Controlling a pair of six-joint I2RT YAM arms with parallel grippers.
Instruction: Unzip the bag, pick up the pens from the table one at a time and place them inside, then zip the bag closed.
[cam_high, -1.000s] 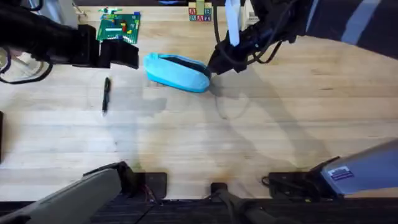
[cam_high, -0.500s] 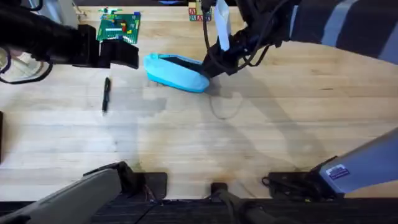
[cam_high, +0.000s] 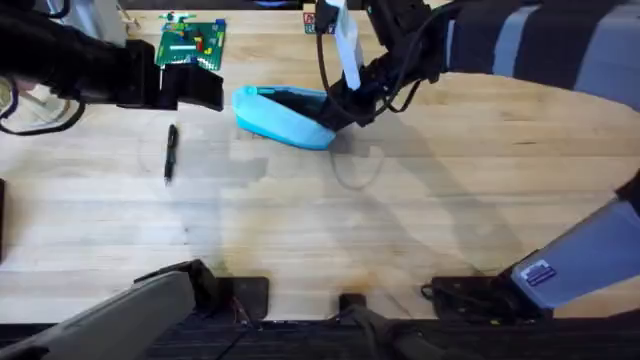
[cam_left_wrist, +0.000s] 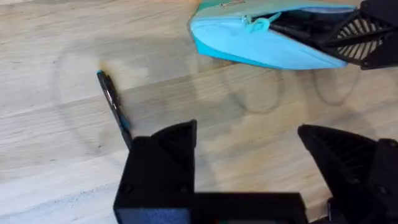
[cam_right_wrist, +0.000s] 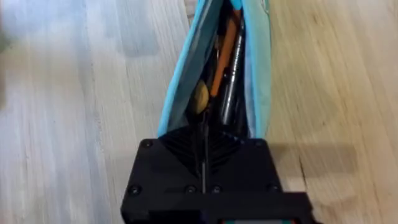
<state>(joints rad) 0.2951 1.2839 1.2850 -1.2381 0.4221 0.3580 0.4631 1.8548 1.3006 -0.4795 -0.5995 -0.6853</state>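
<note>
right tool (cam_high: 335, 112) clenched at the unzipped light blue bag (cam_high: 283, 116), left tool (cam_left_wrist: 249, 155) released

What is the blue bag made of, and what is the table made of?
The bag looks like soft matte cloth: it sags and folds around its open zipper. The table looks like pale wood with a smooth finish: plank lines and grain run across it.

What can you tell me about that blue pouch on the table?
The bag is a light blue, soft fabric pouch, long and oval, lying on the wooden table. Its zipper is open, showing a dark inside with pens already in it. The right gripper is shut at its open end.
</note>
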